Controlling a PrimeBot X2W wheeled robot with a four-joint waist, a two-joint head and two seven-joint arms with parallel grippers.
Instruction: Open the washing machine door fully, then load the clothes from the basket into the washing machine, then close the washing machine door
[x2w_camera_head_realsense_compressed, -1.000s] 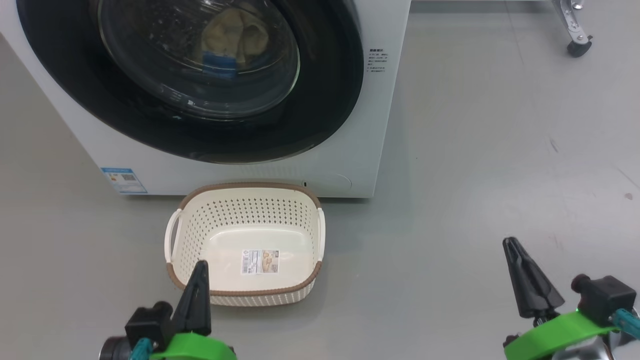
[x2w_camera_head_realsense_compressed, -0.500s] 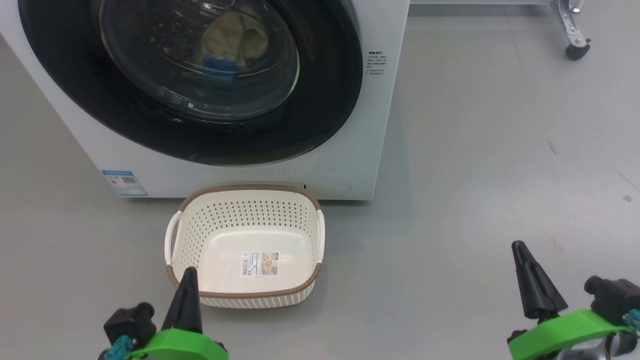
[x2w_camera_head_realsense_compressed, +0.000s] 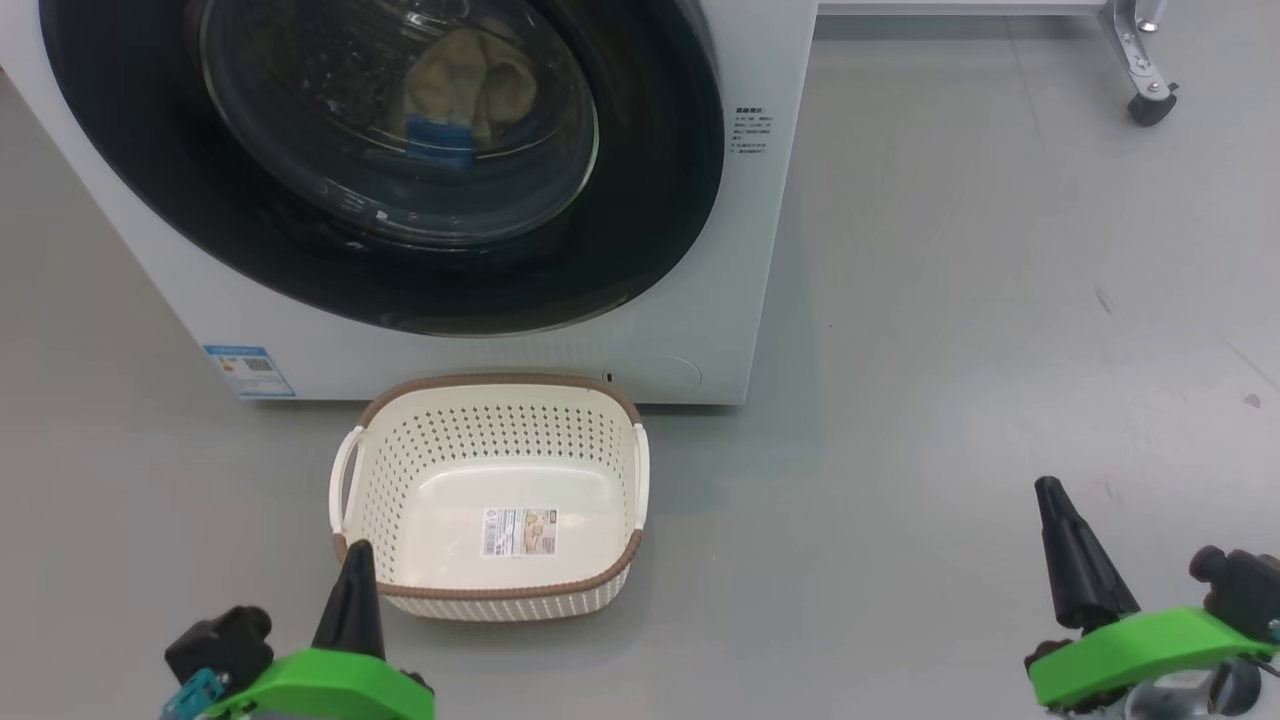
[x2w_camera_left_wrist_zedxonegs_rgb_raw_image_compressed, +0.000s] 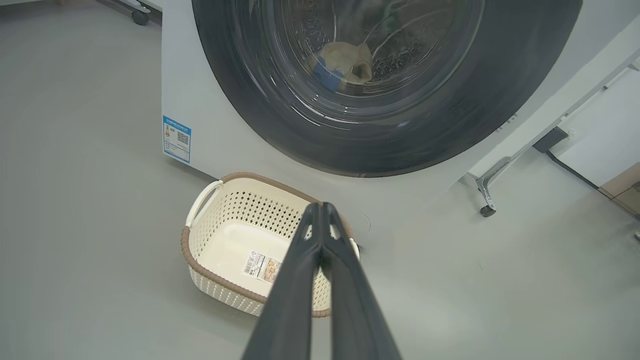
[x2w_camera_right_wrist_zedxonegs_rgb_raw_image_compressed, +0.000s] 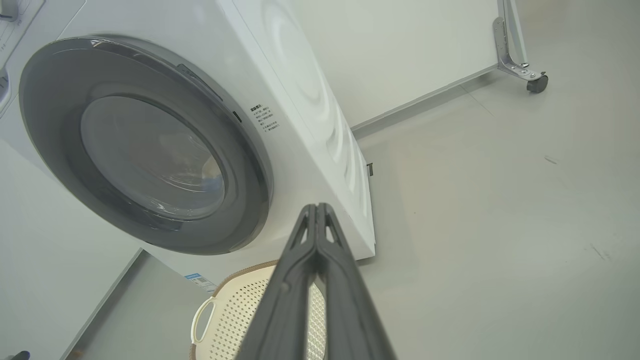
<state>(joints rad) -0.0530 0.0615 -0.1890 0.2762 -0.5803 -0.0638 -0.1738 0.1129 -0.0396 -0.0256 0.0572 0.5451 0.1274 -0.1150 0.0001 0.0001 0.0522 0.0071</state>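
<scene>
Washing machine door (x2w_camera_head_realsense_compressed: 300, 215) sits shut at 12 o'clock with the clothes (x2w_camera_head_realsense_compressed: 465, 90) behind its glass and the basket (x2w_camera_head_realsense_compressed: 500, 383) bare on the floor (x2w_camera_head_realsense_compressed: 950, 350) at 6, so left hand (x2w_camera_head_realsense_compressed: 355, 570) at 7 and right hand (x2w_camera_head_realsense_compressed: 1055, 510) at 5 rest pinched closed and empty, task likely done.

You see a white washing machine (x2w_camera_head_realsense_compressed: 765, 250) whose washing machine door (x2w_camera_head_realsense_compressed: 640, 220) has a glossy black rim around clear glass, and through that glass the clothes (x2w_camera_head_realsense_compressed: 470, 85) show cream-yellow with 1 bright blue patch. The basket (x2w_camera_head_realsense_compressed: 490, 440) is cream-white, patterned with rows of small diamond-shaped holes, with a brown rim and 2 white handles, against a plain grey floor (x2w_camera_head_realsense_compressed: 1000, 300). A blue-and-white sticker (x2w_camera_head_realsense_compressed: 248, 368) marks the machine's front, and your left gripper (x2w_camera_head_realsense_compressed: 357, 560) and right gripper (x2w_camera_head_realsense_compressed: 1050, 495) show black fingers on bright green mounts.
</scene>
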